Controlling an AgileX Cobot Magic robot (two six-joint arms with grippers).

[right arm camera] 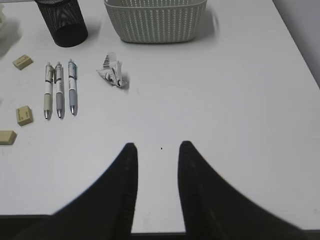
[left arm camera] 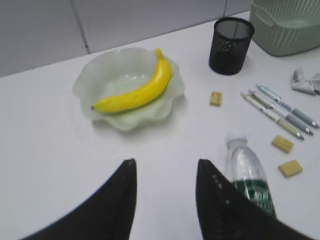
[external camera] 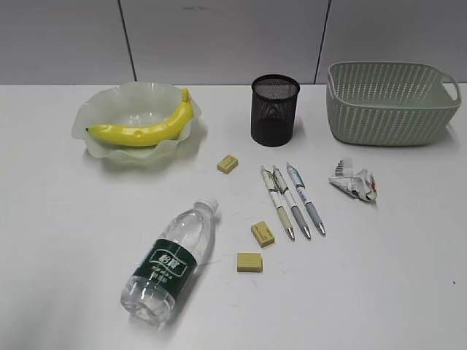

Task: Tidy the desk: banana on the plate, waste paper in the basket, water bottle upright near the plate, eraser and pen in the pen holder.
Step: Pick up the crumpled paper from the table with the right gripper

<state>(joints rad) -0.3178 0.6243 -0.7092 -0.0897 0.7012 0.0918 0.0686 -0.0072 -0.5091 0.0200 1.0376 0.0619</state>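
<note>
The banana [external camera: 149, 129] lies in the pale-green plate [external camera: 91, 113] at the back left; both show in the left wrist view, banana [left arm camera: 137, 92] and plate [left arm camera: 107, 75]. The water bottle [external camera: 169, 260] lies on its side at the front, cap toward the back. Three pens [external camera: 293, 200] lie side by side in the middle, with three erasers [external camera: 228, 163] [external camera: 263, 234] [external camera: 249, 262] around them. The waste paper [external camera: 354, 181] lies right of the pens. The pen holder [external camera: 275, 109] and basket [external camera: 390, 102] stand at the back. My left gripper [left arm camera: 165, 167] is open and empty above the desk, left of the bottle [left arm camera: 247, 177]. My right gripper [right arm camera: 157, 147] is open and empty near the desk's front edge.
The white desk [external camera: 58, 240] meets a grey panelled wall [external camera: 219, 36] at the back. In the right wrist view the desk's right edge [right arm camera: 300, 45] runs beside the basket [right arm camera: 155, 20], and the paper wad [right arm camera: 112, 72], pens [right arm camera: 59, 90] and holder [right arm camera: 62, 20] lie ahead, left.
</note>
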